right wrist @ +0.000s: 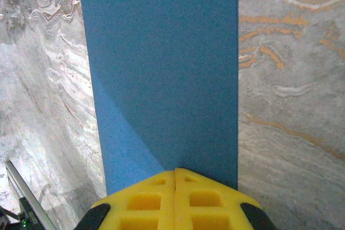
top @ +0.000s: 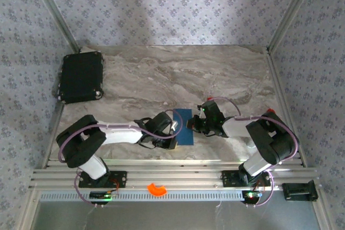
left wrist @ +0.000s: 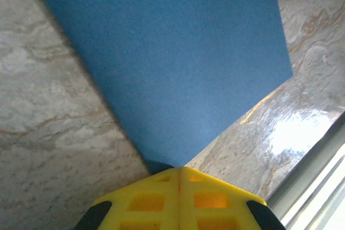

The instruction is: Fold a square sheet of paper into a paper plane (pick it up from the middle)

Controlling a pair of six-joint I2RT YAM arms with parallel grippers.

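The square sheet of paper (top: 184, 126) is dark blue and shows as a narrow upright strip between my two grippers, near the table's front edge. My left gripper (top: 176, 139) is shut on its near left corner. In the left wrist view the yellow fingertips (left wrist: 161, 179) are pressed together where the paper (left wrist: 178, 63) tapers into them, and the paper casts a shadow along its left side. My right gripper (top: 192, 125) is shut on the paper's right edge. In the right wrist view the paper (right wrist: 167, 74) runs straight out from the closed yellow fingertips (right wrist: 188, 179).
A black rectangular case (top: 81, 76) lies at the back left of the marble table (top: 178, 74). An orange curved piece (top: 157, 189) sits on the front aluminium rail (top: 178, 176). The rail's edge (left wrist: 323, 181) shows close behind the left gripper. Patterned walls enclose the table.
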